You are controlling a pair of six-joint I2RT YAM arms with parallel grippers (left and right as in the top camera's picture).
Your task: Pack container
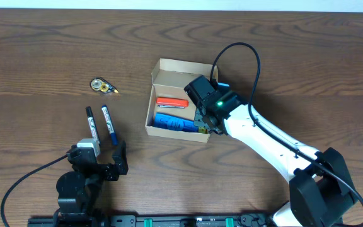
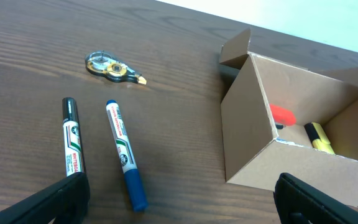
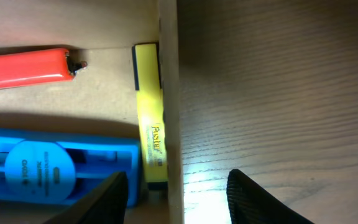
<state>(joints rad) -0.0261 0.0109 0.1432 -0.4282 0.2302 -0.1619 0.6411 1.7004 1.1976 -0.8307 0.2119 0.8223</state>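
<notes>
The tan cardboard box (image 1: 171,66) stands open at the table's middle; it also shows in the left wrist view (image 2: 253,137). Inside lie a red pen-like item (image 1: 172,102), a blue flat item (image 1: 174,123) and a yellow highlighter (image 3: 149,118) against the right wall (image 3: 168,74). My right gripper (image 1: 208,118) is open and empty, its fingers (image 3: 179,199) astride that right wall. My left gripper (image 1: 101,162) is open and empty near the front edge, its fingers (image 2: 185,208) well above the table, short of the markers.
A black marker (image 1: 92,126) and a blue marker (image 1: 109,124) lie side by side left of the box, in front of my left gripper. A correction tape roller (image 1: 101,85) lies further back left. The right arm's cable arches over the box's right side.
</notes>
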